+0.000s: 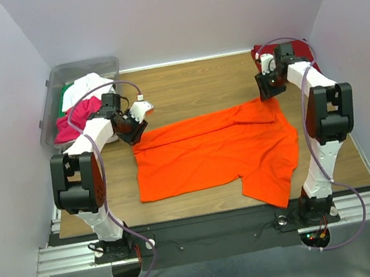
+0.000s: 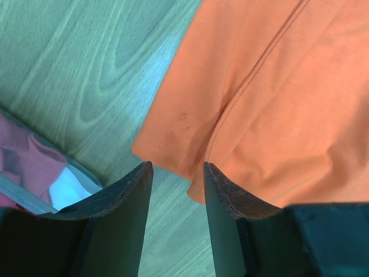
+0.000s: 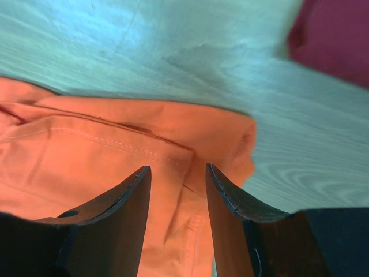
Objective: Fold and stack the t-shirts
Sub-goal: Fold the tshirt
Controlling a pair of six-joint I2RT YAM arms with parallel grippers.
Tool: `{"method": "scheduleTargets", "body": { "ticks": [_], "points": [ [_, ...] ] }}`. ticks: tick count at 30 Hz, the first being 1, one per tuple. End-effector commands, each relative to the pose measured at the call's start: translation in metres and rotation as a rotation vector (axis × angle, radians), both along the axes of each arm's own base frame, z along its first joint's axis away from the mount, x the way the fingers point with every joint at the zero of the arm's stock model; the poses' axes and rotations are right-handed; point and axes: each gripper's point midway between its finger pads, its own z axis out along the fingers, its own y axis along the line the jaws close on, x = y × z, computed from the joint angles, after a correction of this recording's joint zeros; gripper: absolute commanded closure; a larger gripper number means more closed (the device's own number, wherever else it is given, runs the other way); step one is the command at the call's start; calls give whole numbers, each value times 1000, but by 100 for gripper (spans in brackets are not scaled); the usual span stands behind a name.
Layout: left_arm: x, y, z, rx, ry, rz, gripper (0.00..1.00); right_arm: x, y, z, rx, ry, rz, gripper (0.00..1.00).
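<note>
A bright orange t-shirt [image 1: 215, 151] lies spread across the middle of the wooden table, with one part folded over along its far edge. My left gripper [image 1: 137, 134] hovers open at the shirt's far left corner. In the left wrist view, the left gripper [image 2: 177, 167] is empty and the orange corner [image 2: 173, 138] lies just beyond its tips. My right gripper [image 1: 266, 95] is open over the far right corner. Orange cloth [image 3: 115, 161] lies flat under the right gripper [image 3: 177, 168], not pinched. A dark red t-shirt [image 1: 298, 48] sits at the back right.
A clear plastic bin [image 1: 81, 72] stands at the back left, holding white [image 1: 91, 85], green [image 1: 67, 98] and magenta [image 1: 72, 122] shirts. Its edge [image 2: 34, 173] lies close to my left fingers. White walls enclose the table on three sides.
</note>
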Motion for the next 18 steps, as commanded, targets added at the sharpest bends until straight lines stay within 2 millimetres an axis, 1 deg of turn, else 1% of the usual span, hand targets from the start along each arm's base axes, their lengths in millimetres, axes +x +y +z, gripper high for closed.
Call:
{"method": "scheduleTargets", "body": {
  "ticks": [1, 3, 5, 9, 11, 15, 16, 18],
  "points": [
    [8, -6, 14, -30, -21, -2, 48, 1, 9, -3, 48, 23, 4, 52],
    [8, -6, 13, -30, -22, 0, 48, 0, 8, -11, 49, 39, 2, 53],
    [7, -6, 10, -29, -15, 1, 48, -2, 9, -14, 49, 48, 7, 55],
    [7, -7, 10, -33, -15, 6, 48, -3, 9, -22, 53, 65, 5, 60],
    [9, -7, 12, -38, -20, 9, 48, -3, 9, -25, 55, 73, 4, 65],
    [12, -7, 16, -38, -26, 14, 48, -3, 10, -20, 61, 63, 7, 90],
    [14, -8, 19, -39, -33, 14, 48, -4, 11, -16, 62, 56, 12, 99],
    [15, -7, 21, -42, -37, 20, 48, -9, 12, -1, 60, 32, 30, 99]
  ]
}}
